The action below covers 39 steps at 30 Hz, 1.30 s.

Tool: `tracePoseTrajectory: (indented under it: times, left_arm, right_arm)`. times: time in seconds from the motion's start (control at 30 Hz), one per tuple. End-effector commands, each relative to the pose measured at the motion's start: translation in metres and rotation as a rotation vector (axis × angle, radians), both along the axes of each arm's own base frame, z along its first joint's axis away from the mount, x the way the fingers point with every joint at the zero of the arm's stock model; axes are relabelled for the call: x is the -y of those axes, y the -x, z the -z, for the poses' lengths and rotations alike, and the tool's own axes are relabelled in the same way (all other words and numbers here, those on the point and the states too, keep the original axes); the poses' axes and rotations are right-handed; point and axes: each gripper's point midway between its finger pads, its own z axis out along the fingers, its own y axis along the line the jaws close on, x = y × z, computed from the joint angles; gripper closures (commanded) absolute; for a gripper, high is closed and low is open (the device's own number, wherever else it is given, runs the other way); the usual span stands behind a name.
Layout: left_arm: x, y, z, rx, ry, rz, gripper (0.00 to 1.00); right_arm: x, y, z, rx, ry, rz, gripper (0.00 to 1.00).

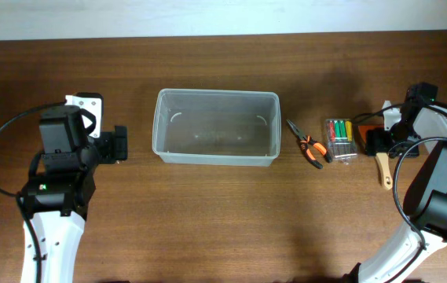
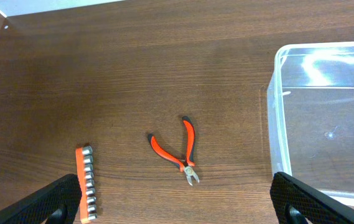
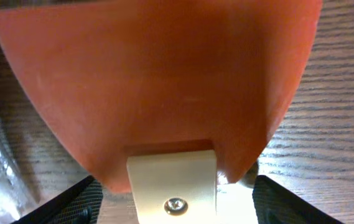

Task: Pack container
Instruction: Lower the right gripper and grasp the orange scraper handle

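Grasping is judged to be the step in hand: the right end effector (image 3: 177,200) is held with its fingers wide apart over an orange piece (image 3: 158,87) with a pale handle (image 3: 172,180), at the right of the tabletop (image 1: 207,220). It is well apart from the container (image 1: 215,126), which sits empty at the centre. The fingers are best lowered to straddle the narrow handle rather than the broad orange part. The piece should then be lifted clear, carried over the case (image 1: 339,139) and pliers (image 1: 309,149), and released low inside the walls. The left end effector (image 2: 177,199) is also spread open and holds nothing. What the orange piece is cannot be made out, since it fills the right wrist view, nor can contact with the fingers be told. A second pliers (image 2: 180,151) and a bit strip (image 2: 86,183), shown by the left wrist, are not seen from overhead, presumably hidden under that arm.
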Motion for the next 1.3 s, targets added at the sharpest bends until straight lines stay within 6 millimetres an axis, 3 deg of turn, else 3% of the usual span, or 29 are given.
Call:
tracePoseTrajectory:
  times: [0.0,0.4,0.7,1.07,1.13,1.27]
  left_arm:
    - [-0.003,-0.003,-0.009,0.017,-0.018,0.0,0.01]
    - [-0.003,-0.003,-0.009,0.017,-0.018,0.0,0.01]
    - [-0.003,-0.003,-0.009,0.017,-0.018,0.0,0.01]
    - [-0.003,-0.003,-0.009,0.017,-0.018,0.0,0.01]
    - [-0.003,-0.003,-0.009,0.017,-0.018,0.0,0.01]
    - [-0.003,-0.003,-0.009,0.017,-0.018,0.0,0.01]
  right_arm:
    - [0.002,0.002,0.007,-0.007,-0.002,0.051,0.28]
    - [0.001,0.003,0.01,-0.004,-0.009,0.086,0.31]
    - [-0.005,0.014,0.021,-0.029,-0.031,0.239,0.3]
    - [-0.009,0.019,0.025,-0.042,-0.043,0.239,0.32]
    - [-0.009,0.02,0.025,-0.044,-0.042,0.213,0.31]
    - [-0.008,0.019,0.025,-0.044,-0.037,0.13,0.15]
